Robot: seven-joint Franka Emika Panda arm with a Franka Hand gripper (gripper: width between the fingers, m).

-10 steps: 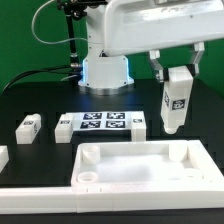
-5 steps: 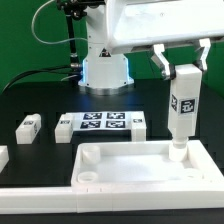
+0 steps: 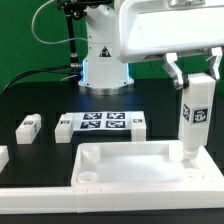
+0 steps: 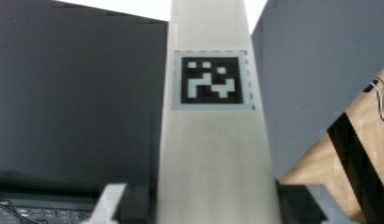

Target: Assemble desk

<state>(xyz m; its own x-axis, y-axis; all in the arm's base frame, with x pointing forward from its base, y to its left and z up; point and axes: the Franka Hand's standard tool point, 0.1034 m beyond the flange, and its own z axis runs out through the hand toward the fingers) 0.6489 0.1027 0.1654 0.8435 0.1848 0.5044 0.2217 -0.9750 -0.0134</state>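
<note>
Exterior view, left to right.

- Far left edge, mid-height: white plastic piece [image 3: 3, 157], cut off by the frame, can't tell what it is.
- Just right of it and higher: first lying leg post [image 3: 28, 125], a short white square plastic post with a black-and-white tag, flat on the black surface [image 3: 40, 160].
- Second lying leg post [image 3: 63, 127], same kind, sits just beside the left end of the marker board [image 3: 100, 123].
- Third lying leg post [image 3: 137, 122] sits just beside the board's right end.
- Upper centre, behind the board: white robot base [image 3: 105, 65], with dark cables [image 3: 50, 72] to its left.
- Lower half of the frame: large white rectangular rimmed plastic tabletop panel [image 3: 140, 178], flat on the surface. A round socket [image 3: 88, 177] shows in its lower-left corner.
- Along the bottom edge: long low white rail [image 3: 35, 192], just in front of the panel.
- Right side: the end effector [image 3: 196, 78] is grasping the held leg post [image 3: 196, 115], a fourth white square post. It is upright, with one finger clenched on each side of its upper part.
- The held post's tag faces the camera. Its lower end shows at the panel's right side, not seated in a socket. Touching the panel or still clear of it: can't tell.

Wrist view.

- The held leg post [image 4: 212, 150] fills the middle and its tag [image 4: 212, 80] is sharp.
- The end effector fingers [image 4: 114, 205] press against both flanks of the post.
- The dark surface shows on either side of the post. The post's lower end is hidden.
</note>
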